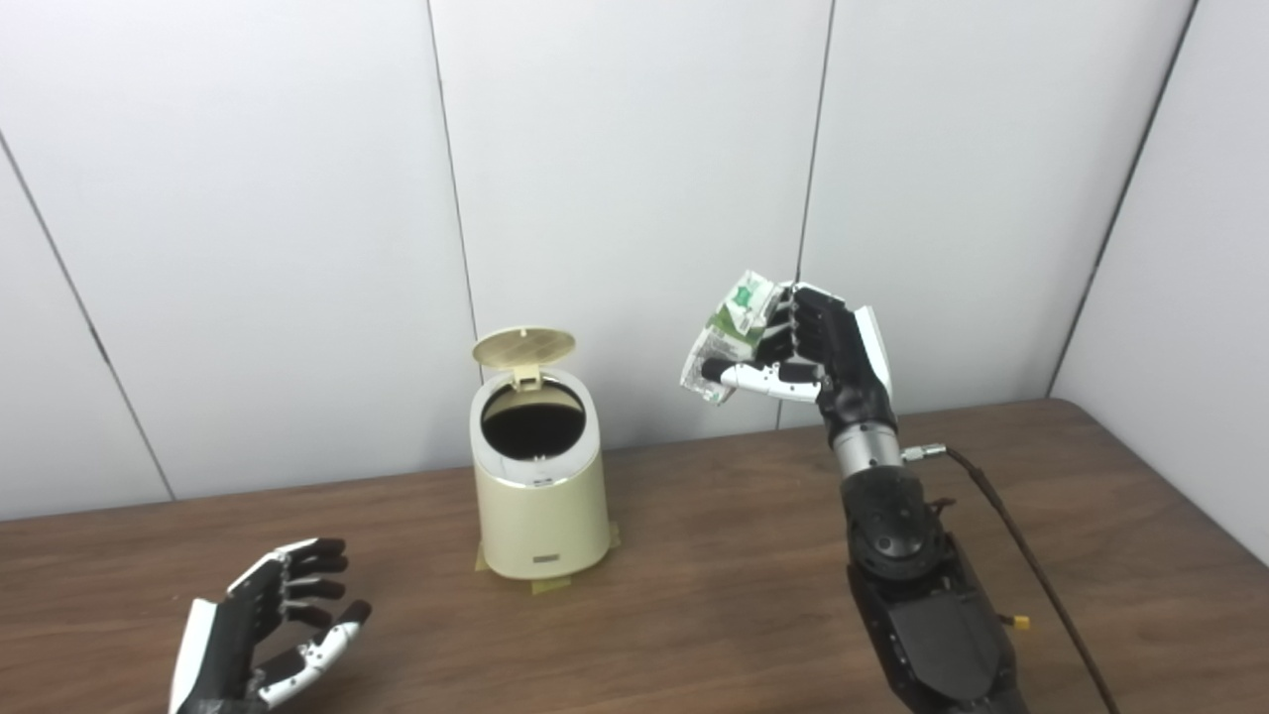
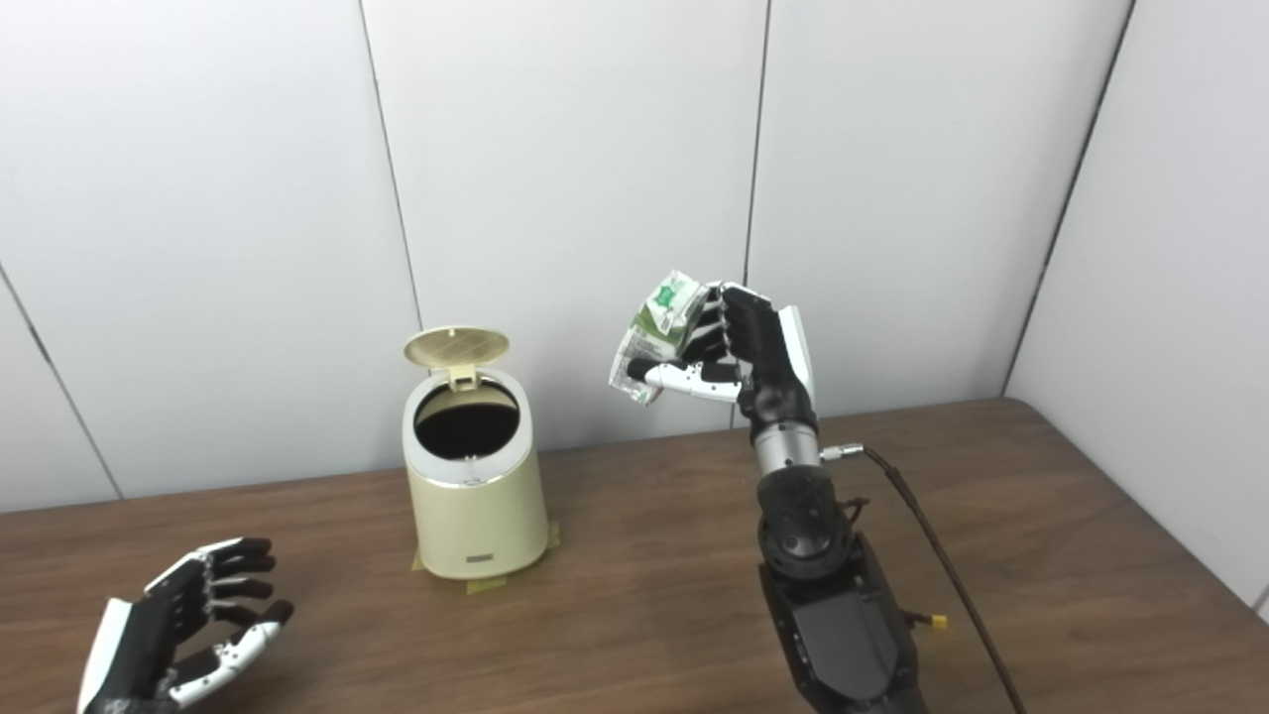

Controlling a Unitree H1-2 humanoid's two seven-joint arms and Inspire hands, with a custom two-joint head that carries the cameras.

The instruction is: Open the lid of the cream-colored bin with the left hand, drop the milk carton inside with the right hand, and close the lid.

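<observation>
The cream-colored bin (image 1: 540,496) stands on the wooden table, left of centre. Its round lid (image 1: 523,347) is tipped up and back on its hinge, and the dark inside shows. My right hand (image 1: 818,352) is shut on a green and white milk carton (image 1: 729,332) and holds it high above the table, to the right of the bin and level with its lid. My left hand (image 1: 268,630) is open and empty, low at the front left of the table, well apart from the bin. The bin (image 2: 476,491) and the carton (image 2: 659,332) also show in the right eye view.
The brown table (image 1: 694,595) runs to a white panelled wall at the back and on the right. A dark cable (image 1: 1031,565) trails from my right wrist toward the front right. Tape (image 1: 550,585) shows under the bin's base.
</observation>
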